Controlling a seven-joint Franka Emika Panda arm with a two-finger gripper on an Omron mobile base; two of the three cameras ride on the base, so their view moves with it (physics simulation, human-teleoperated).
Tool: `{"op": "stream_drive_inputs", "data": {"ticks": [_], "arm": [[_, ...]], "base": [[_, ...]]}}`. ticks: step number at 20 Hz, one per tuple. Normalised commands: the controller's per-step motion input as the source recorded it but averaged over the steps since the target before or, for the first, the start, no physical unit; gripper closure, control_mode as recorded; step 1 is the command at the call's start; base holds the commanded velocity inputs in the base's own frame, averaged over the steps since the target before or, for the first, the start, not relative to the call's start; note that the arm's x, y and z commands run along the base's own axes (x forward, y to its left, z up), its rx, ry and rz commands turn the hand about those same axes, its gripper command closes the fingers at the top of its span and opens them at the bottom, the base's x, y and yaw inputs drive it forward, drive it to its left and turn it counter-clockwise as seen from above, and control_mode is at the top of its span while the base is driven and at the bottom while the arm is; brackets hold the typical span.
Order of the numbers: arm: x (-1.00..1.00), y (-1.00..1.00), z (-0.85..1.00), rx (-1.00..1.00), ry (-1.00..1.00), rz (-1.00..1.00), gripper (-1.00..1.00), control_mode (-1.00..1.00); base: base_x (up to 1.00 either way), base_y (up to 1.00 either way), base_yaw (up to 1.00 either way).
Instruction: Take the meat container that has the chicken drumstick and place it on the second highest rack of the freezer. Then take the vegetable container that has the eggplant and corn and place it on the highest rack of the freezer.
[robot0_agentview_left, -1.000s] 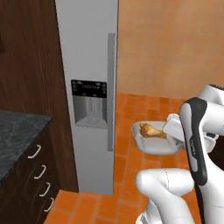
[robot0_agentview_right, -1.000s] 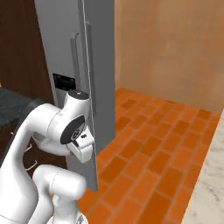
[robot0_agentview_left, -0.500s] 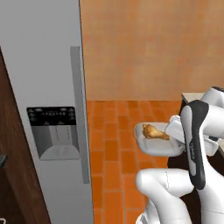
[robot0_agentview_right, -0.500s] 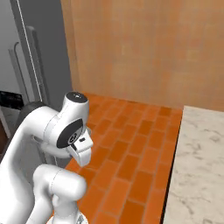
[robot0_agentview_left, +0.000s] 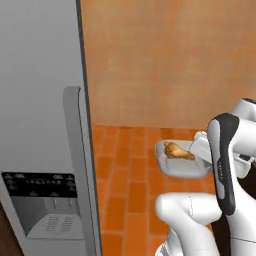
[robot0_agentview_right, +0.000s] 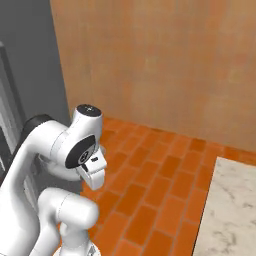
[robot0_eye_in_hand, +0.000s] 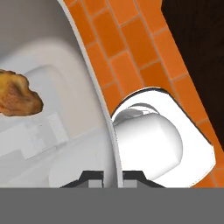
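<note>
My gripper (robot0_eye_in_hand: 113, 176) is shut on the rim of the meat container (robot0_eye_in_hand: 57, 144), a pale shallow tray with a browned chicken drumstick (robot0_eye_in_hand: 17, 94) lying in it. In the left base view the meat container (robot0_agentview_left: 184, 171) hangs level above the brick floor beside the arm, the chicken drumstick (robot0_agentview_left: 178, 150) on top and the gripper (robot0_agentview_left: 201, 150) at its right edge. The freezer (robot0_agentview_left: 40, 115) is a grey appliance at the left with its door partly open and its racks hidden. The vegetable container is out of view.
The freezer door has a tall vertical handle (robot0_agentview_left: 75, 150) and a dispenser panel (robot0_agentview_left: 42, 200). An orange wall (robot0_agentview_left: 165, 60) stands behind an orange brick floor (robot0_agentview_right: 155, 190). A marble counter (robot0_agentview_right: 230, 210) lies at the lower right. The freezer's grey side (robot0_agentview_right: 30, 70) is beside the arm.
The whole picture has shifted: the base has moved, so the freezer now sits nearer and further left. The meat container stays in the shut gripper, in the same place beside the arm.
</note>
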Motion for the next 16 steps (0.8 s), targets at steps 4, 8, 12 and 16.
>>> {"op": "stream_drive_inputs", "data": {"ticks": [4, 8, 12, 16], "arm": [[0.00, 0.00, 0.00, 0.00, 0.00, 0.00, 1.00, 1.00], [0.00, 0.00, 0.00, 0.00, 0.00, 0.00, 1.00, 1.00], [0.00, 0.00, 0.00, 0.00, 0.00, 0.00, 1.00, 1.00], [0.00, 0.00, 0.00, 0.00, 0.00, 0.00, 1.00, 1.00]], "base": [[1.00, -0.20, 0.64], [1.00, -0.08, 0.78], [0.71, -0.04, 0.89], [0.18, -0.02, 0.99]]}}
